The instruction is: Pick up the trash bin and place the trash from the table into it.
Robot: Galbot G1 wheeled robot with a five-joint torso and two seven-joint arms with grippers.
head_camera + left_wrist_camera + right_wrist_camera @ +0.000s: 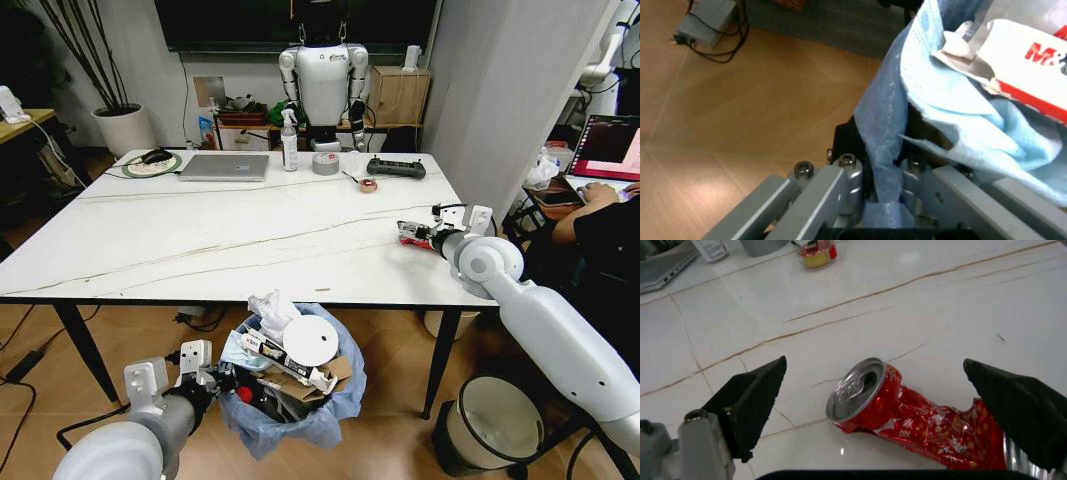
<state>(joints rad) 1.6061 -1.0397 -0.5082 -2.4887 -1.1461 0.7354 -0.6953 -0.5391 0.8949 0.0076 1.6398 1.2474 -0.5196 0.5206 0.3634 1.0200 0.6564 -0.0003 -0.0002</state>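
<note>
R claw over the last can, L claw holding the bin below the near edge.

Small round dark trash bin w/ crinkly light-blue plastic liner (pixel 300 410) is held up off the floor at the near edge of the glossy white marble-look surface (pixel 200 240), prob. so litter drops straight in; already heaped w/ white paper-cup lid, tissues, cardboard. L claw (pixel 205 380) is clamped on the bunched blue liner at the bin's left rim, holding it up. R claw (pixel 873 405) hangs spread wide w/ a crushed red drinks can (pixel 907 415) between its fingers, not yet touching; can lies on its side at the surface's right. Grey laptop (pixel 225 165) & grey tape roll (pixel 326 163) stay far side.
</note>
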